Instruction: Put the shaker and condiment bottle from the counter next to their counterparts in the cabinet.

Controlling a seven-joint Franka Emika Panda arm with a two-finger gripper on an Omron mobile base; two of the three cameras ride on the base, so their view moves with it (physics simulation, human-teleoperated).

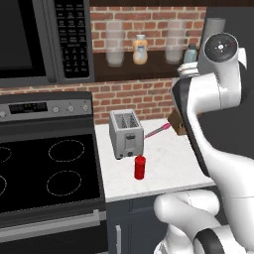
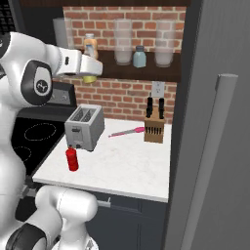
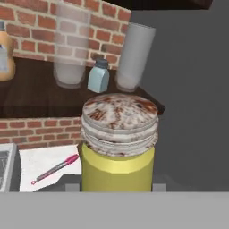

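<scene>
Left base view: the arm bends up high at the right, its wrist near the cabinet (image 1: pixel 149 69) shelf, and the condiment bottle (image 1: pixel 140 167) stands on the counter (image 1: pixel 163 163) in front of the toaster (image 1: pixel 126 134).

Right base view: the forearm reaches across level, gripper (image 2: pixel 90 73) clamped on the shaker (image 2: pixel 90 78) just below the shelf.

Hand view: the shaker (image 3: pixel 118 143) sits close up, held, with the pale blue shaker (image 3: pixel 99 76) on the shelf beyond.

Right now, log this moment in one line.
end effector: shut on shaker | position: raised before cabinet | condiment bottle: on counter
</scene>
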